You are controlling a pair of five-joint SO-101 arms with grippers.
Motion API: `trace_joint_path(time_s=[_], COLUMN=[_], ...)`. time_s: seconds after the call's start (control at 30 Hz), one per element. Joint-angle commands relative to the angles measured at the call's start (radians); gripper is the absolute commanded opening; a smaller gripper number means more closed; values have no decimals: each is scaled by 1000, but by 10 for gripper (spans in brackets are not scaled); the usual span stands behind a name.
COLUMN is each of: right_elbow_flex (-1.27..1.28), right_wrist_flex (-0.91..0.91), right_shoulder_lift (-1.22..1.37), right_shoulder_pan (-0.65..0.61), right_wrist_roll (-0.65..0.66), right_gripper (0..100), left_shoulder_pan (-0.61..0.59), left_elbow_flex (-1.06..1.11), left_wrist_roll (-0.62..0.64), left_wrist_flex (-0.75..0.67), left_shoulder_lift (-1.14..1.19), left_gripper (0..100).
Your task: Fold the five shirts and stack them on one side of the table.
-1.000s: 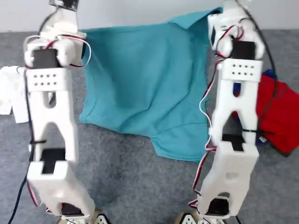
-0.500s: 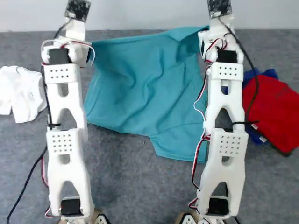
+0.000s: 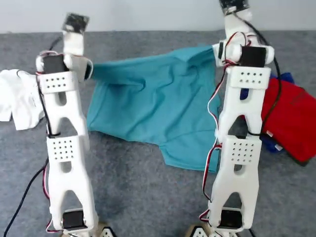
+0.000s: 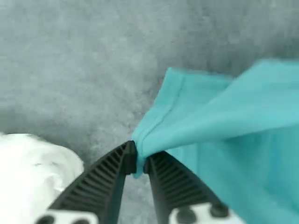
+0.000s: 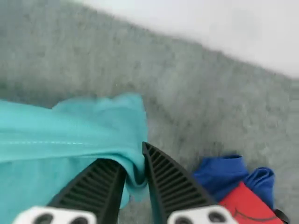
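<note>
A teal shirt lies spread across the middle of the grey table, its far edge lifted between the two arms. My left gripper is shut on the shirt's far left corner. My right gripper is shut on the far right corner. In the high view the left arm stands along the shirt's left side and the right arm along its right side. A crumpled white shirt lies at the left edge. A red shirt lies over a blue shirt at the right.
The table is covered in grey carpet, with a white wall along its far edge. The blue and red shirts lie close beside the right gripper. The white shirt sits close to the left gripper.
Both arms have stretched out toward the far edge and then drawn the shirt's far edge back toward the near side and down. The teal cloth now bunches and folds along the top.
</note>
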Motion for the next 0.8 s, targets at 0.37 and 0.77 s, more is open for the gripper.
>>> trace_joint_path(time_s=[0.37,0.77], right_elbow_flex=[-61,43], right_wrist_flex=[163,209], right_shoulder_lift=[-699,-1164], right_shoulder_pan=[-12,62], right_wrist_roll=[-25,-28], right_gripper=[8,8], left_shoulder_pan=[9,5], left_elbow_flex=[242,799], left_wrist_roll=[94,55], left_wrist_flex=[26,23], left_shoulder_lift=[-784,-1508], left_gripper=[13,13])
